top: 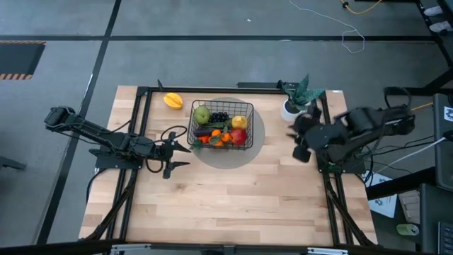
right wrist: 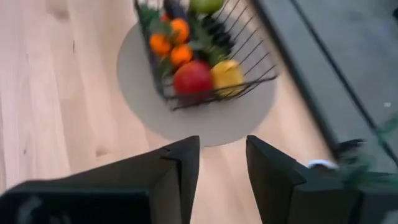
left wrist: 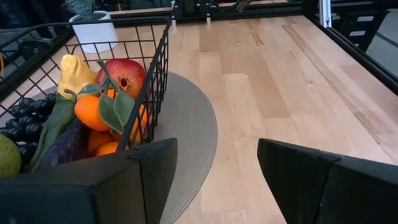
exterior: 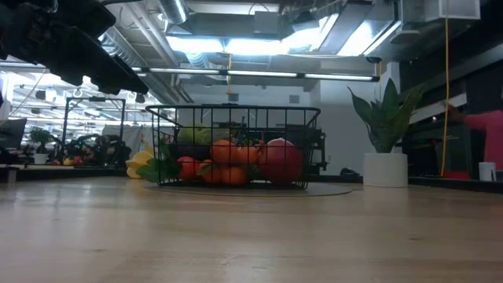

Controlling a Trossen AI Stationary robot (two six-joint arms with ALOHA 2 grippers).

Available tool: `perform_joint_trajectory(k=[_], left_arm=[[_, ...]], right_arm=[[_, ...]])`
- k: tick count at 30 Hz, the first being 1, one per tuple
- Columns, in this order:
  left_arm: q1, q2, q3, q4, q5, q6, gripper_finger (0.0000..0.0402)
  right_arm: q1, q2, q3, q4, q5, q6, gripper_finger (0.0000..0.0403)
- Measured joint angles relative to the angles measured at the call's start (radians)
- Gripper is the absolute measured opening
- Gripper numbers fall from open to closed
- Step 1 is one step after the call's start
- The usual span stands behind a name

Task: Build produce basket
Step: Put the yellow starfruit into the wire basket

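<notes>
The basket (top: 221, 125), a small rectangular cage of black wire mesh with open grid sides, sits on a round grey mat (top: 249, 147) toward the twelve o'clock side of the wooden table (top: 233, 205) in the high view. It is loaded with produce: a green pear (top: 202, 114) in its eleven o'clock corner, dark grapes (top: 219, 117) in the middle, a yellow fruit (top: 241, 121) at its two o'clock corner, a red fruit (top: 239, 136) at four o'clock, and orange tangerines (top: 219, 139) with green leaves along the six o'clock edge beside a purple eggplant (top: 205, 132). One more yellow fruit (top: 173, 100) lies on the bare table at ten o'clock from the basket, well apart from it. The left gripper (top: 177, 154) is at eight o'clock from the basket, just off the mat's edge, its fingers about half open with nothing between them. The right gripper (right wrist: 221, 162) hovers at three o'clock from the basket, near a potted plant (top: 296, 99) in a white pot; its fingers stand a narrow gap apart and hold nothing.
</notes>
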Motion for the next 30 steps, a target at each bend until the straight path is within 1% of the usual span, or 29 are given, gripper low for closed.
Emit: perform_joint_trajectory(k=[2, 5, 7, 9, 16, 19, 22, 24, 27, 30], left_arm=[[0.000, 0.000, 0.000, 0.000, 0.000, 0.000, 0.0213], [0.000, 0.000, 0.000, 0.001, 0.000, 0.000, 0.0213], [0.000, 0.000, 0.000, 0.001, 0.000, 0.000, 0.0213], [0.000, 0.000, 0.000, 0.001, 0.000, 0.000, 0.0213], [0.000, 0.000, 0.000, 0.001, 0.000, 0.000, 0.0213], [0.000, 0.000, 0.000, 0.001, 0.000, 0.000, 0.0213], [0.000, 0.000, 0.000, 0.001, 0.000, 0.000, 0.0213], [0.000, 0.000, 0.000, 0.001, 0.000, 0.000, 0.0213], [0.000, 0.000, 0.000, 0.001, 0.000, 0.000, 0.0213], [0.000, 0.000, 0.000, 0.001, -0.006, 0.003, 0.0213]], right_arm=[[0.005, -0.050, -0.150, 0.109, -0.025, -0.004, 0.0122], [0.009, -0.117, -0.362, 0.303, -0.100, -0.091, 0.0122], [0.009, -0.157, -0.479, 0.437, -0.167, -0.159, 0.0122], [0.008, -0.194, -0.567, 0.564, -0.203, -0.185, 0.0122], [0.007, -0.330, -0.843, 0.945, -0.203, -0.260, 0.0122], [0.008, -0.390, -0.983, 1.177, -0.178, -0.275, 0.0122], [0.007, -0.437, -1.121, 1.456, -0.169, -0.382, 0.0122], [0.007, -0.465, -1.194, 1.596, -0.170, -0.443, 0.0122], [0.007, -0.506, -1.277, 1.762, -0.184, -0.496, 0.0122], [0.007, -0.541, -1.343, 1.879, -0.233, -0.567, 0.0122]])
